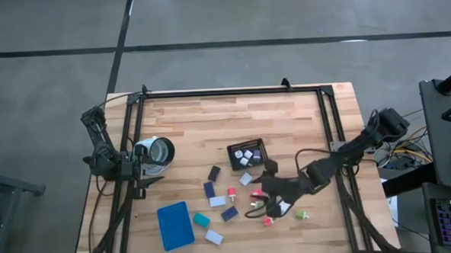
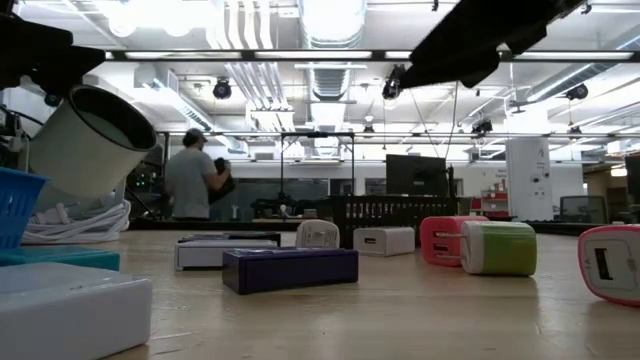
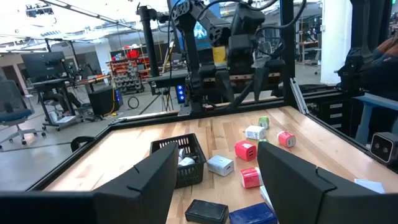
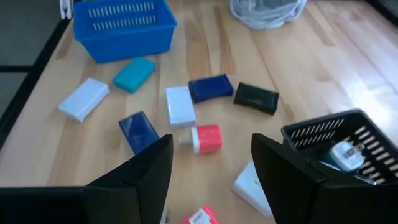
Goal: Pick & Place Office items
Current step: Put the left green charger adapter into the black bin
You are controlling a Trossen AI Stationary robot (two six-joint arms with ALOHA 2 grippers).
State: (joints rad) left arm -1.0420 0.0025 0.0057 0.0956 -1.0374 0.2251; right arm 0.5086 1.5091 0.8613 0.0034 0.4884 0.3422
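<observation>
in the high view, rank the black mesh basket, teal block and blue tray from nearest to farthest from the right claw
1. Black mesh basket: just beyond the right claw, toward the table's far edge.
2. Teal block: well out toward the left arm's side, past the navy blocks.
3. Blue tray: farthest, near the front corner on that side.

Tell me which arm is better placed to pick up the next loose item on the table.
The right. Its gripper hangs open right over the loose chargers, near the red charger, while the left gripper waits at the table's left edge, farther from every piece.
</observation>
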